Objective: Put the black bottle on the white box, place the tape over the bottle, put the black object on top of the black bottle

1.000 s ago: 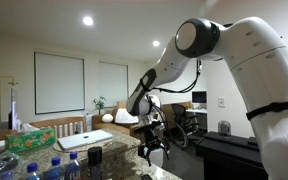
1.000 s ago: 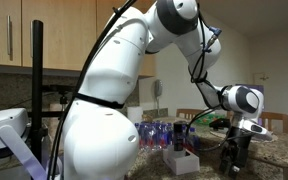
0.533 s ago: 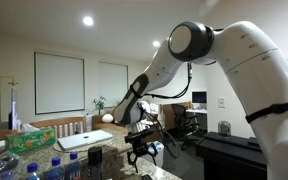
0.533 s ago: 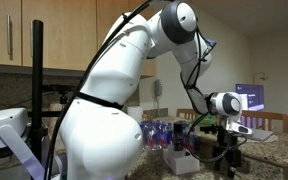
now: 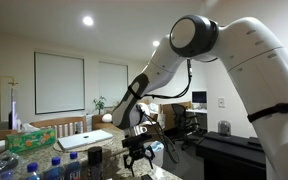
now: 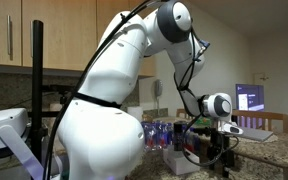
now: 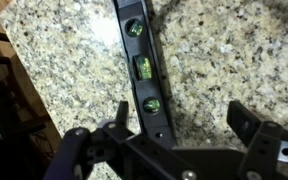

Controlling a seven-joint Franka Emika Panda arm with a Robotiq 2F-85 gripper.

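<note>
A long black spirit level with green vials, the black object, lies on the speckled granite counter. My gripper hangs open just above it. The level's near end sits between the open jaws. In both exterior views the gripper is low over the counter. A small dark bottle stands among the clutter. A white box sits on the counter near the gripper. The tape is not visible.
Clear bottles with blue caps crowd the counter. A white laptop and a green box lie behind them. The counter edge runs along the left of the wrist view. A lit monitor stands behind.
The arm has swung sideways and down, bringing the gripper lower over the counter and closer to the bottles. The jaws have stayed open.
</note>
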